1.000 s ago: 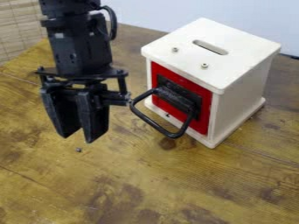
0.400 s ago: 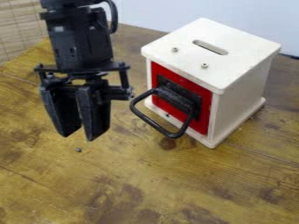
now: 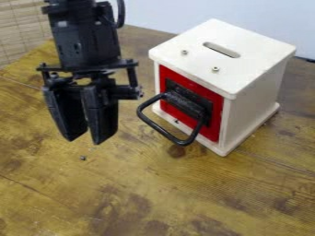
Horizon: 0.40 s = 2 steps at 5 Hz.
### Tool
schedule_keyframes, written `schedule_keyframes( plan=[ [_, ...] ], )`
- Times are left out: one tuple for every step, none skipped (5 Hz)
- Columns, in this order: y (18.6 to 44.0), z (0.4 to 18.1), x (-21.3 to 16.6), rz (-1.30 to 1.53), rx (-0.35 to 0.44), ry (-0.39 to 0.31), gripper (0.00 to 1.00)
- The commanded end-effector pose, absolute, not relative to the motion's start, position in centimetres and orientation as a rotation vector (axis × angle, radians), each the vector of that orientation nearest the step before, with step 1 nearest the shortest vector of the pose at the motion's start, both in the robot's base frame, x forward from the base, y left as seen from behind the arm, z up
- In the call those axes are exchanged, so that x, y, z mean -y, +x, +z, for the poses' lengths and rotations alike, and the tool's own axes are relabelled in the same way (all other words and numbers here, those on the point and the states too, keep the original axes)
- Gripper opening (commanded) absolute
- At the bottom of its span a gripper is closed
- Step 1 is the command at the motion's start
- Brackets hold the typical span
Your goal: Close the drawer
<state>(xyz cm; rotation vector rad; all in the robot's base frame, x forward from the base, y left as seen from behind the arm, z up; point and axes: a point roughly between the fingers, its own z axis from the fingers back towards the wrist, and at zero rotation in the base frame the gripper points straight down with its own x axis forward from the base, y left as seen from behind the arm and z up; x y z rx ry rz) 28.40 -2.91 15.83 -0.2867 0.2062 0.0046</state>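
Brown wood tabletop (image 3: pixel 123 198). Red drawer (image 3: pixel 191 103), right of centre, looks flush. I have the gripper (image 3: pixel 85 138) left of its handle (image 3: pixel 169 132), fingers spread. Judgement: closing probably done; next, verify fit, nudging if needed.

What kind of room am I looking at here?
Perhaps a workshop or lab: a black mechanical arm hangs over a worn wooden tabletop, beside a white box with a red front.

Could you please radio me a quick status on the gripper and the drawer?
Gripper open, nothing held, left of the box in view. Drawer looks shut, black handle out front. Nothing seen between them.
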Motion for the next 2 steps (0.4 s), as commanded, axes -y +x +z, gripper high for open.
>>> schedule_keyframes(
  plan=[
    [28.97, 17.05, 2.78, -0.001, -0.170, -0.299, 1.00],
    [29.06, 16.63, 2.80, 0.004, -0.180, -0.301, 1.00]
  ],
)
